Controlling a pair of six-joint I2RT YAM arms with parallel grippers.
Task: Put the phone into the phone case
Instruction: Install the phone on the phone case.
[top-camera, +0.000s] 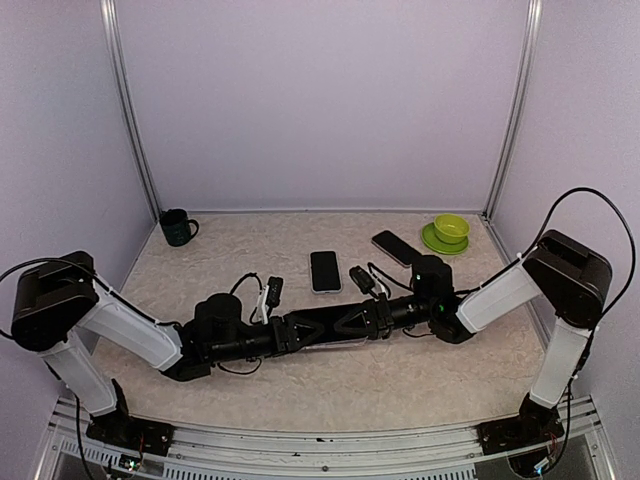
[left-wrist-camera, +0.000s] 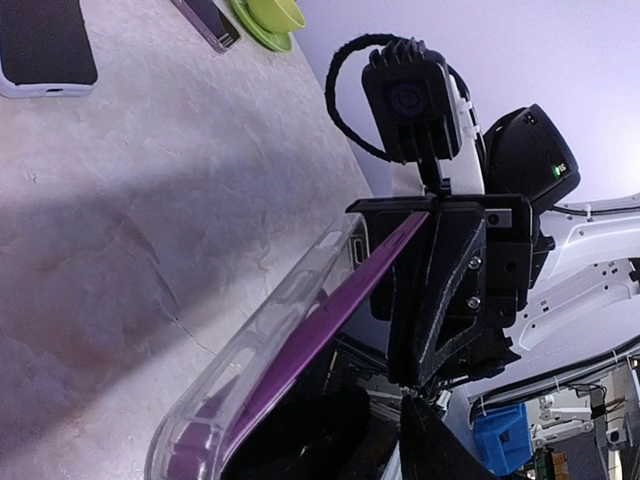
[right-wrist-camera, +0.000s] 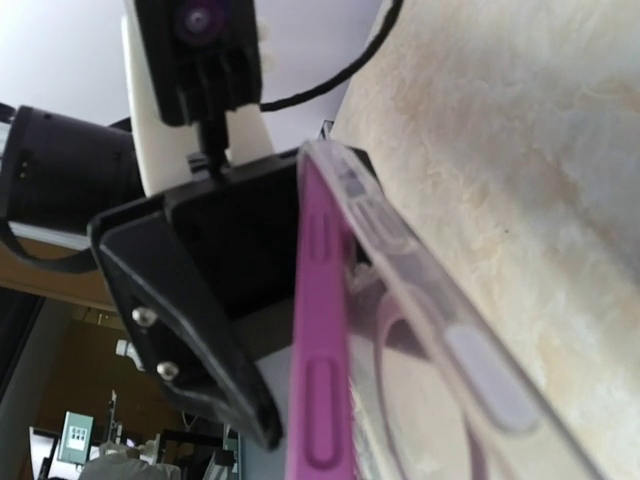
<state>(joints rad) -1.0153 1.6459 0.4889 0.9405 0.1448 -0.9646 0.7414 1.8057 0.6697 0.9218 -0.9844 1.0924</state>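
Two arms are meeting low over the middle of the table, toward its near edge, and carrying the work between them. On the left, the left gripper is sitting around one end of the phone case; I cannot tell whether it is squeezing or slack. The phone, purple and stiff, is being held up with its long axis running left to right, along the near edge. Its left end is sitting inside the case, while its right end is standing out at a slant, with the case on the table's side of it. On the right, the right gripper is pinching tight on that raised end of the phone. I am judging the clear case to be thin, springy and probably slippery, so holding it by the ends and pressing on the flat face is looking safest.
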